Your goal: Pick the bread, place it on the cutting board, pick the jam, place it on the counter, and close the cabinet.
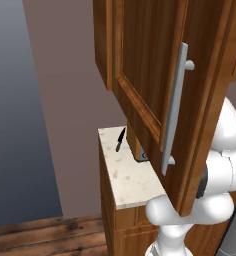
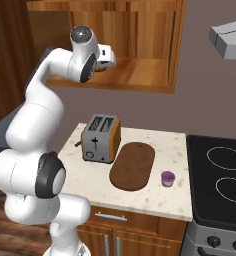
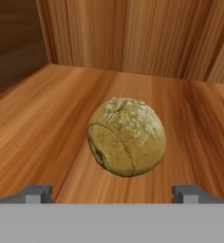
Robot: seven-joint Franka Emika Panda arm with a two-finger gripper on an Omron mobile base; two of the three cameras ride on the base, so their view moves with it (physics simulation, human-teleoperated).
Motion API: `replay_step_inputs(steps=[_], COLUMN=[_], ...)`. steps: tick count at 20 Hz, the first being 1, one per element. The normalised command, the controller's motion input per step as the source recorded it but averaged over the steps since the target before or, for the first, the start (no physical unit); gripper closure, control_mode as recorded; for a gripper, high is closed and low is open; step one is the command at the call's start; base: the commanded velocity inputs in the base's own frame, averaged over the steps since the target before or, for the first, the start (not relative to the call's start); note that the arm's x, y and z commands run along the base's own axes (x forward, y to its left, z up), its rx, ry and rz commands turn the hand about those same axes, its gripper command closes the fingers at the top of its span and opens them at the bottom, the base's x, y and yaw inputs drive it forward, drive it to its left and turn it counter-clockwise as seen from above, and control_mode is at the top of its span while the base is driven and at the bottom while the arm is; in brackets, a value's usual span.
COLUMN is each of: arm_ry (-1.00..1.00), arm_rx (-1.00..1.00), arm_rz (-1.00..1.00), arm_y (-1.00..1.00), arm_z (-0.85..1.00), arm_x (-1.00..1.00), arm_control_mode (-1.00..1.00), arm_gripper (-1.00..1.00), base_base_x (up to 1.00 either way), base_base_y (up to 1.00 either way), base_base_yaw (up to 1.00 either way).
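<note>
Reaching into the open cabinet [image 1: 155, 75], the arm has the jam already placed on the counter. In the left base view, one cabinet door hangs open over the counter [image 1: 127, 175], where one black knife [image 1: 120, 139] lies near the back edge.

In the right base view, the gripper [image 2: 108, 56] is at the shelf's left front. One toaster [image 2: 101, 138] stands by the counter's left edge, one empty cutting board [image 2: 134, 166] lies mid-counter, and one jam [image 2: 168, 178] already sits just right of it.

In the hand view, the fingertips [image 3: 35, 193] stand wide apart, holding nothing; one bread [image 3: 126, 137] rests mid-shelf between them, ungrasped. Bread transfer and door closing remain.
</note>
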Motion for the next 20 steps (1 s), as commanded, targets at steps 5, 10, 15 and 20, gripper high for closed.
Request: replay_step_inputs(steps=[5, 10, 15, 20], arm_ry=[0.0, 0.0, 0.0, 0.0], arm_rx=[0.0, 0.0, 0.0, 0.0], arm_rz=[0.0, 0.0, 0.0, 0.0], arm_y=[0.0, 0.0, 0.0, 0.0], arm_z=[0.0, 0.0, -0.03, -0.05], arm_x=[0.19, 0.17, 0.12, 0.09], arm_control_mode=[-1.0, -1.0, -1.0, -1.0], arm_gripper=[-1.0, -1.0, -1.0, -1.0], base_base_x=[0.0, 0.0, 0.0, 0.0], base_base_y=[0.0, 0.0, 0.0, 0.0], base_base_yaw=[0.0, 0.0, 0.0, 0.0])
